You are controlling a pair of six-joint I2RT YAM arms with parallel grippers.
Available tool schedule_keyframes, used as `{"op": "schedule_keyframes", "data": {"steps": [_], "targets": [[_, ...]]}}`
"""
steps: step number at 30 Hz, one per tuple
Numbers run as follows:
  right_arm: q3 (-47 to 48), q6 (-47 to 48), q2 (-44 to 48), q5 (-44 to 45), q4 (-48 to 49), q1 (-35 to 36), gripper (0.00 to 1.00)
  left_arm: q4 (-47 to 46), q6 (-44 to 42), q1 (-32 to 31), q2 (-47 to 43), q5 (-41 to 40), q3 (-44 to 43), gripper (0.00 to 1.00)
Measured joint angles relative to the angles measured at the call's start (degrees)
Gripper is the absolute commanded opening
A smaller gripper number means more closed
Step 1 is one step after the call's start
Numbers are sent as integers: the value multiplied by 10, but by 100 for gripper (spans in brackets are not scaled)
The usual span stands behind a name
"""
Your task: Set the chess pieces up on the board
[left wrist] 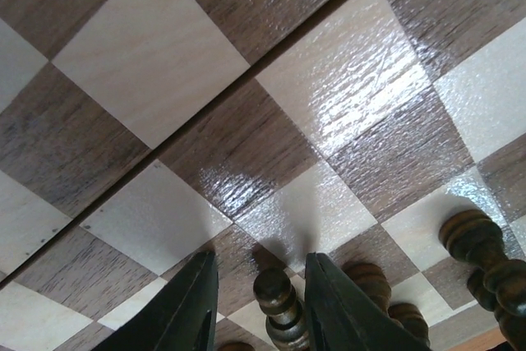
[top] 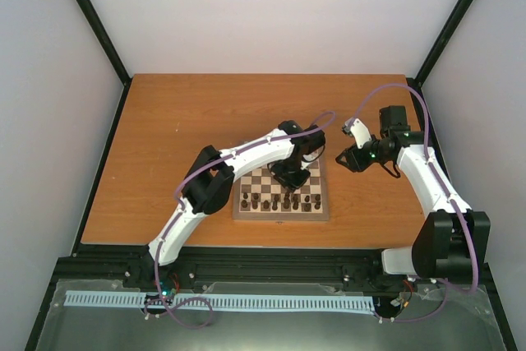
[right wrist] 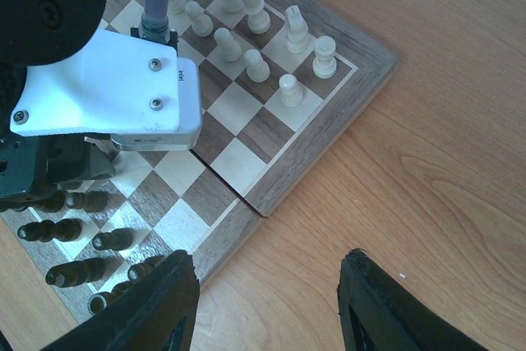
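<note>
Left gripper [left wrist: 261, 262] straddles a dark pawn [left wrist: 274, 289] among dark neighbours [left wrist: 472, 240]

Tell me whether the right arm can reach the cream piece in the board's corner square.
Probably yes: the right gripper hangs open off the board, and that cream piece stands apart from the left arm, with nothing between.

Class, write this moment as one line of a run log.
left gripper: around dark piece, grip unclear | right gripper: open, empty, over table beside board
</note>
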State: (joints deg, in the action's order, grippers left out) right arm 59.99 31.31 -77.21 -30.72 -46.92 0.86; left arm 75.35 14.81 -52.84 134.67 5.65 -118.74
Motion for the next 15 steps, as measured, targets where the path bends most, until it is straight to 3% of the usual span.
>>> {"op": "schedule_keyframes", "data": {"steps": [11, 15], "targets": [[0, 6, -7, -2, -2, 0, 47, 15, 2, 0, 4, 16, -2, 28], [0, 6, -7, -2, -2, 0, 47, 17, 3, 0, 7, 22, -7, 21]]}}
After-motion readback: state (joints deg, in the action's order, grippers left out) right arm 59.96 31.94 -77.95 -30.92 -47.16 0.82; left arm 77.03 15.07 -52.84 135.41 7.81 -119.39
